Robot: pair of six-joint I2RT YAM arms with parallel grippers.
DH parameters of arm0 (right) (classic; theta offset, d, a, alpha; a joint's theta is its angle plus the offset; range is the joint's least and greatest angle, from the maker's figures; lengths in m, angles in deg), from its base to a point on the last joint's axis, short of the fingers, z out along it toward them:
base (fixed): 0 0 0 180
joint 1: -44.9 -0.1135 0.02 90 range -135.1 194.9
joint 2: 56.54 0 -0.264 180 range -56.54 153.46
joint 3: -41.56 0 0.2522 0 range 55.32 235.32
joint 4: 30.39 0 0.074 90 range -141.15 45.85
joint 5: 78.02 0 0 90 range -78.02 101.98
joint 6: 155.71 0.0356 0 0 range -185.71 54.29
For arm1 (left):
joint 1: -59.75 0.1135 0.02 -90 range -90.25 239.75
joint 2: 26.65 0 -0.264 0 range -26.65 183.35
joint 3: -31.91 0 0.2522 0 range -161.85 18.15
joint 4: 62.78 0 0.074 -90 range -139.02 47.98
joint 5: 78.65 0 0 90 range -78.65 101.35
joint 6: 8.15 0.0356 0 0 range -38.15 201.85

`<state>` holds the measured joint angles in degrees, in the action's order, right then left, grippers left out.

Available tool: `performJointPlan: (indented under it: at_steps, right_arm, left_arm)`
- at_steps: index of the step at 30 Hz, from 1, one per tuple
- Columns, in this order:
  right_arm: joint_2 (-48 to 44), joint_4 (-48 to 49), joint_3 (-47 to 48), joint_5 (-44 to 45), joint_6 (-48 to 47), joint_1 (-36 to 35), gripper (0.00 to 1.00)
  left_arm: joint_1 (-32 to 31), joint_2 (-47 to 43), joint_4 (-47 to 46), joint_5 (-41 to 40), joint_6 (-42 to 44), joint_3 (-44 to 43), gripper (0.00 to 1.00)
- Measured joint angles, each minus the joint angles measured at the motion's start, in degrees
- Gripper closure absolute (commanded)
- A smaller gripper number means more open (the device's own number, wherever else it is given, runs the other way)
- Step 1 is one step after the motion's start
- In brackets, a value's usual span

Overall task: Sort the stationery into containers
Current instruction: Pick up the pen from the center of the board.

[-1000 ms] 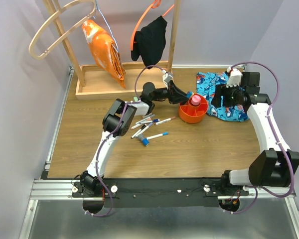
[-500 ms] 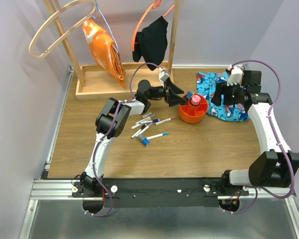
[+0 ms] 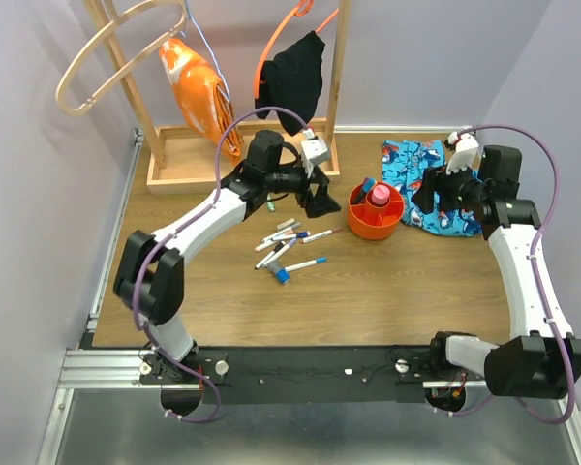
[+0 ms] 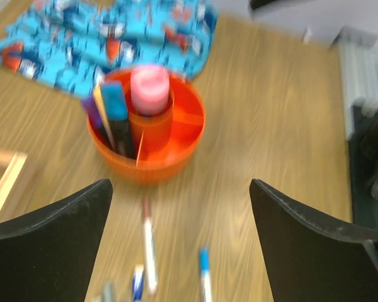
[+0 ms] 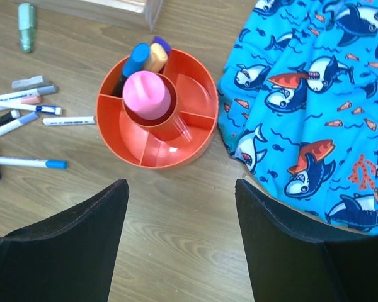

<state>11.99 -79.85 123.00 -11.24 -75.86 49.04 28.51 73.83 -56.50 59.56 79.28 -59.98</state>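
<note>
**Left arm looks like the pick for the next pen**

Going L to R across the top view. Upper left, the wooden rack (image 3: 179, 176) is standing w/ an orange bag (image 3: 201, 92) and a black cloth (image 3: 295, 82) hanging off it, nothing to do w/ the job. Around the middle, the left gripper (image 3: 320, 199) is hovering over the table (image 3: 387, 291) w/ its fingers (image 4: 57, 217) spread wide and nothing btwn them. The loose pens (image 3: 283, 240) are lying in a scatter just below and left of it, most of them running lower left to upper right. One blue-capped pen (image 3: 300, 263) is sitting a bit lower, closer to flat across the frame. In the left wrist view they're poking in at the bottom edge, so they're on the near side of the fingers, not under them. The white pen (image 4: 149, 242) is pointing up-down in that frame, i.e. crossways to the finger gap. Imo that's a decent line-up: pull back, drop, pinch across the barrel.

Right of the pens, the orange tub (image 3: 366, 233) is sitting w/ the pink tube (image 3: 379, 197) in its centre cup and a few markers (image 5: 135, 60) standing in one compartment. The other compartments are looking empty. Further right, the right gripper (image 3: 434, 197) is hanging by the edge of the shark-print cloth (image 3: 407, 160), jaws also wide, holding nothing. It's well apart from the pens w/ the tub in btwn, so left is def nearer.
</note>
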Motion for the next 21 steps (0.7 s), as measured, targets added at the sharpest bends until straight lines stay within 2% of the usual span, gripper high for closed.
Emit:
performJointPlan:
  at_steps: [3,6,11,14,18,19,21]
  right_arm:
    - [-1.25,0.04,-0.46,-1.62,-2.21,-0.09,0.24]
    - [-1.99,0.74,-1.79,-3.8,-3.89,-0.33,0.25]
    - [-2.03,3.54,-5.35,-7.15,-1.53,-0.44,0.27]
    - [-1.68,5.51,-6.69,-8.92,1.38,-0.87,0.27]
    - [-1.68,6.4,-6.99,-9.09,3.61,-1.68,0.27]
    - [-1.68,6.36,-6.91,-8.98,3.69,-1.79,0.27]
    - [-1.68,5.84,-6.32,-7.8,3.65,-1.84,0.27]
  left_arm:
    - [-0.5,-4.5,18.05,-4.22,13.07,-0.61,0.01]
    - [-0.66,-4.04,31.76,-7.91,20.96,-1.73,0.01]
    - [-0.63,0.85,48.68,-15.76,24.44,-3.93,0.01]
    - [-0.74,2.23,52.57,-19.76,24.2,-3.93,0.01]
    - [-2.51,2.27,52.28,-24.26,24.15,-3.69,0.02]
    - [-3.34,2.25,51.3,-24.94,23.98,-3.37,0.1]
    - [-4.83,2.29,50.45,-25.88,23.56,-3.06,0.17]
